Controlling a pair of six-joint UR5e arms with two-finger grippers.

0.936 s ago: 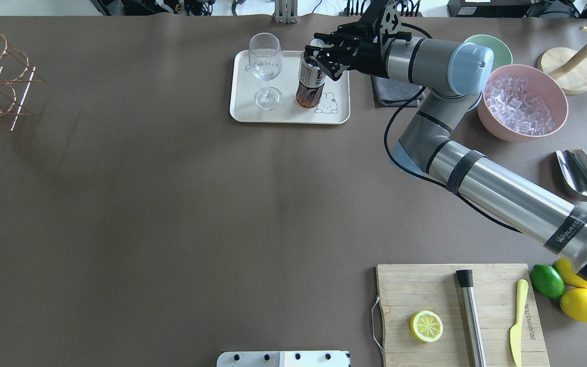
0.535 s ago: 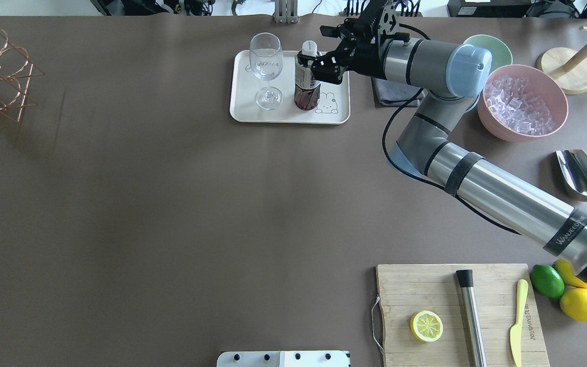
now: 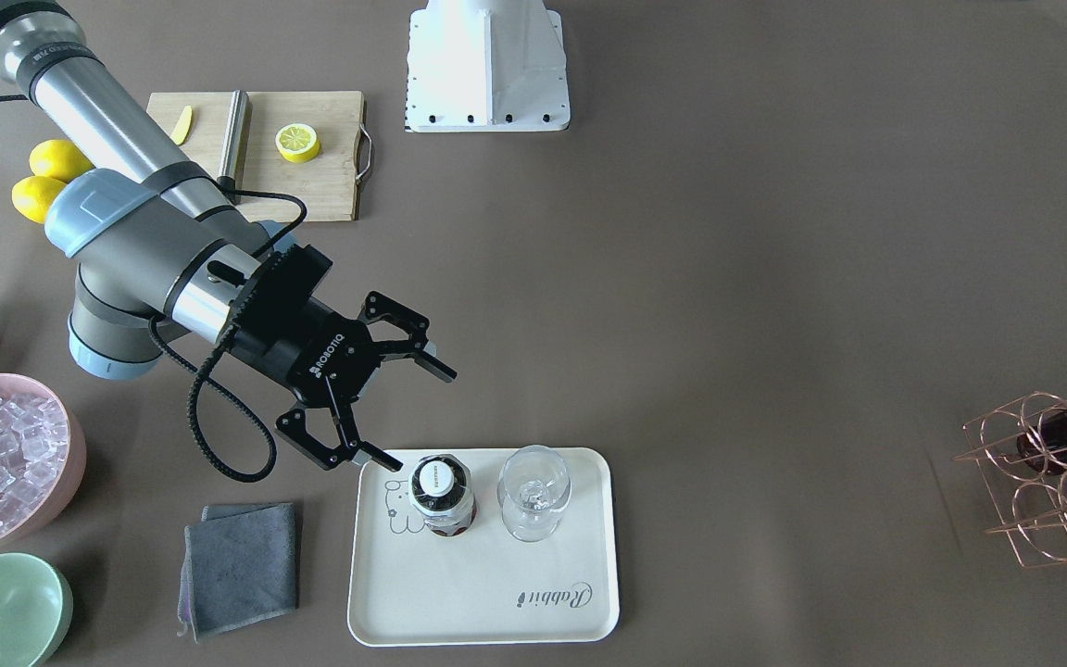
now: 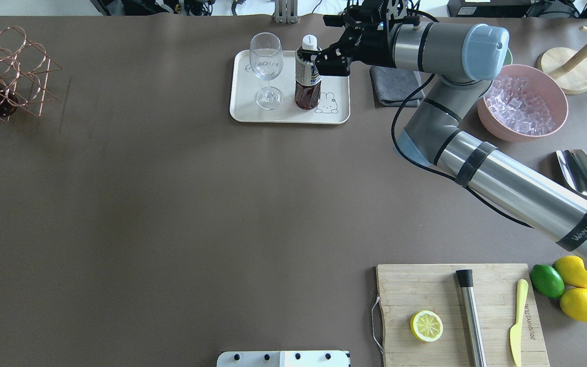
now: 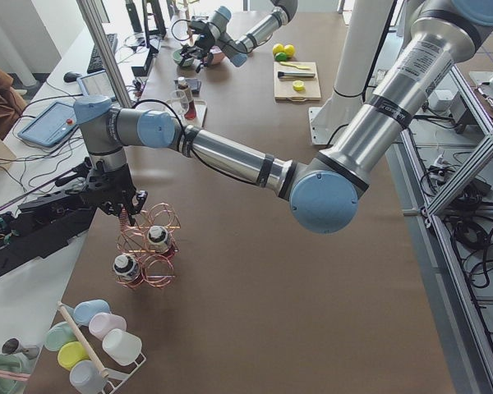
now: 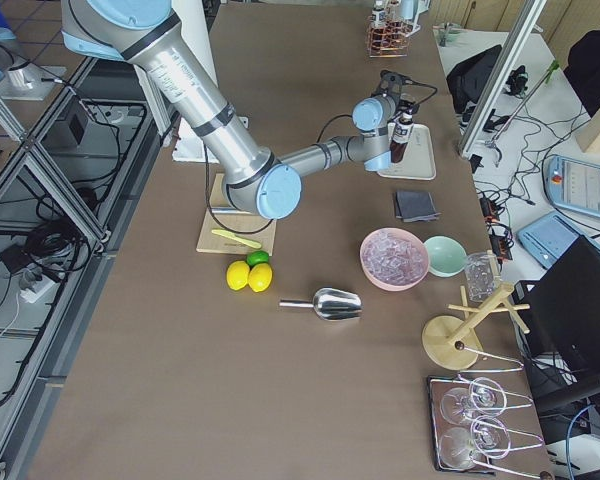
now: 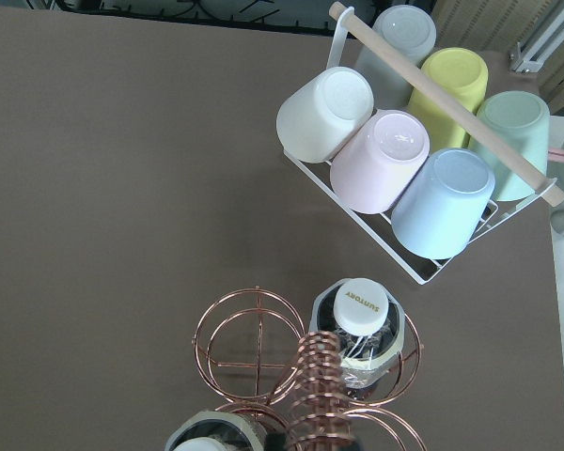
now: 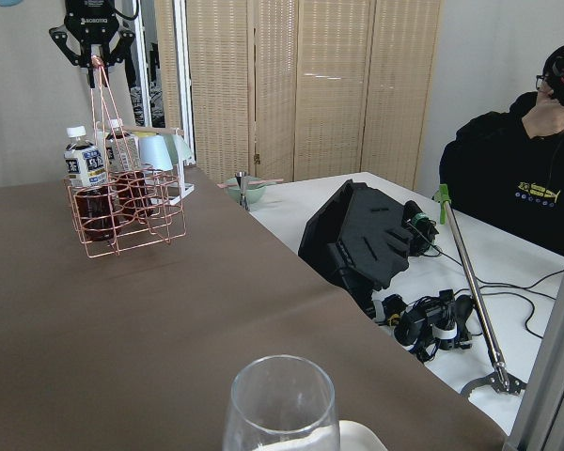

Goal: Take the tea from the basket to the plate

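One tea bottle (image 4: 307, 76) stands upright on the cream plate (image 4: 242, 109), beside a clear glass (image 4: 265, 66); it also shows in the front view (image 3: 442, 496). My right gripper (image 3: 418, 417) is open and empty, just off the bottle's side and apart from it. The copper wire basket (image 4: 8, 66) sits at the table's far left with two tea bottles (image 7: 357, 324) in it. My left gripper (image 8: 94, 52) is shut on the top of the basket's tall wire handle.
A pink ice tub (image 4: 523, 102), a green bowl (image 3: 1, 607) and a grey cloth (image 4: 395, 84) lie right of the plate. A cutting board (image 4: 456, 311), a scoop (image 4: 581, 173) and lemons are on the right. A cup rack (image 7: 414, 141) stands by the basket.
My right gripper has opened, let go of the tea bottle and drawn back a little; the bottle went from tilted to upright on the plate. The basket has shifted rightward.
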